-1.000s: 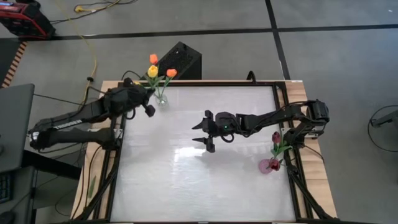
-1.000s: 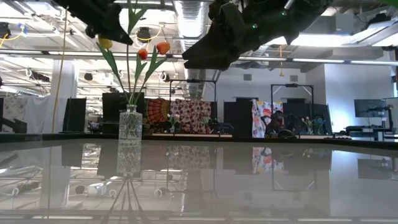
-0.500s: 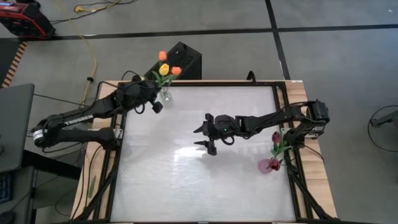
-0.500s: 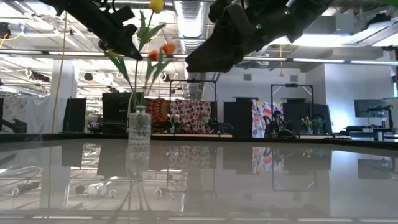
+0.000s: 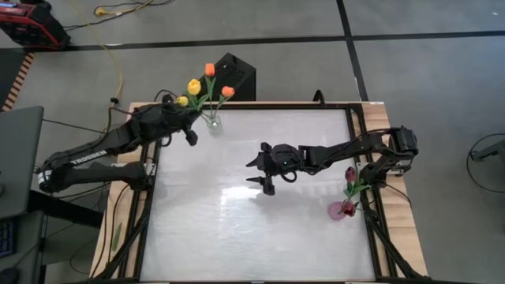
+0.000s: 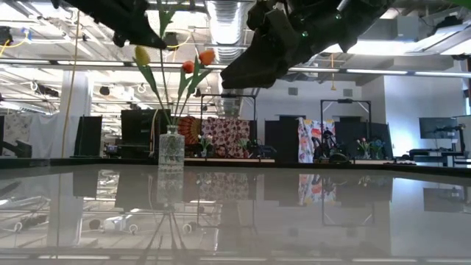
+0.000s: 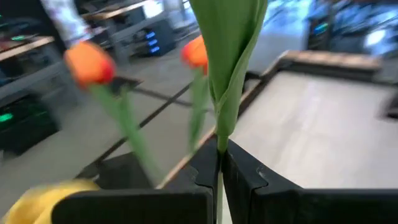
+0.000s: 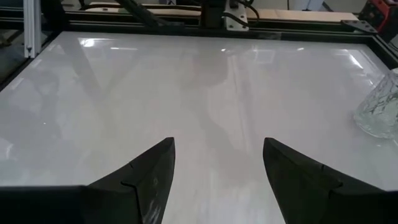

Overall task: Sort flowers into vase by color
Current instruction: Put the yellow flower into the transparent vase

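Observation:
A clear glass vase (image 5: 211, 121) stands at the table's far left and holds tulips with two orange heads (image 5: 210, 69) and a yellow head (image 5: 194, 87). In the low view their stems fan out of the vase's neck (image 6: 171, 129). My left gripper (image 7: 219, 155) is beside the bunch, shut on a green stem. A second yellow head (image 5: 182, 101) shows close to it. My right gripper (image 5: 254, 171) hangs open over the table's middle, holding nothing. A pink vase (image 5: 341, 210) with a dark red tulip (image 5: 349, 173) stands at the right edge. My left gripper pinches a thin green stem (image 7: 219, 142) between its two fingers, just below a broad leaf (image 7: 230, 56) that wraps it. The fingers come nearly level from the table's left, across the stem. The leaf stands up beyond the fingertips. I cannot tell which head belongs to this stem.
A black box (image 5: 233, 75) sits on the floor behind the clear vase. A dark frame rail (image 5: 154, 181) runs along the table's left side. The white tabletop (image 5: 237, 229) lies bare between the two vases.
My left gripper swung toward the clear vase and the table's right, then drew back a little, staying shut on the stem. The flower heads swayed with it. The clear vase has slid a short way toward the table's right.

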Robot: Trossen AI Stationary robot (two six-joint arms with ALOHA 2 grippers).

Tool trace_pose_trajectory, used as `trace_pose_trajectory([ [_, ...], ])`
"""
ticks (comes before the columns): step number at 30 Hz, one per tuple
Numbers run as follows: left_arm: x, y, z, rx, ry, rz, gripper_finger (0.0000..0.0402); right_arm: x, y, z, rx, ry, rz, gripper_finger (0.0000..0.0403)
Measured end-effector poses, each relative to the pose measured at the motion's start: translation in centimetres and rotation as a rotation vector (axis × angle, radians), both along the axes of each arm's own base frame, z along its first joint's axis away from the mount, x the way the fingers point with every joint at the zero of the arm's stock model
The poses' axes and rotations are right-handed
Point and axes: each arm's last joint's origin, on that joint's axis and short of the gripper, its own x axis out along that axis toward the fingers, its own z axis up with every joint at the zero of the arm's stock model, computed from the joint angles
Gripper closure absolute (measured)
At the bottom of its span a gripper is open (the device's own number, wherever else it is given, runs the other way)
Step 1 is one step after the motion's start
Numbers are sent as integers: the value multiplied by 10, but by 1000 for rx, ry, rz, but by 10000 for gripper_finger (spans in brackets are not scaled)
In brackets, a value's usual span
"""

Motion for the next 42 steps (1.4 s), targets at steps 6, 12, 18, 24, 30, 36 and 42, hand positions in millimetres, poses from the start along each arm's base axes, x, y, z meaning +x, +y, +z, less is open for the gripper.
trace_pose_trajectory([
  [6,-9,-17,11,-66,-126,-205,401,0,-2,0,1,1,-6,133],
  [12,-2,-29,-1,-121,-118,-326,401,0,-2,0,0,-5,-7,133],
  [18,4,-38,-36,-26,-142,-290,401,0,-2,0,1,-4,-8,133],
  [24,1,-35,-75,120,-206,-82,401,0,-2,0,1,-3,-8,133],
  [30,-3,-31,-79,183,-223,30,401,0,-2,0,1,-1,-6,133],
  [36,-4,-29,-73,235,-191,109,401,0,-2,0,1,-1,-6,133],
  [42,-5,-27,-75,235,-162,146,401,0,-2,0,1,-3,-7,133],
])
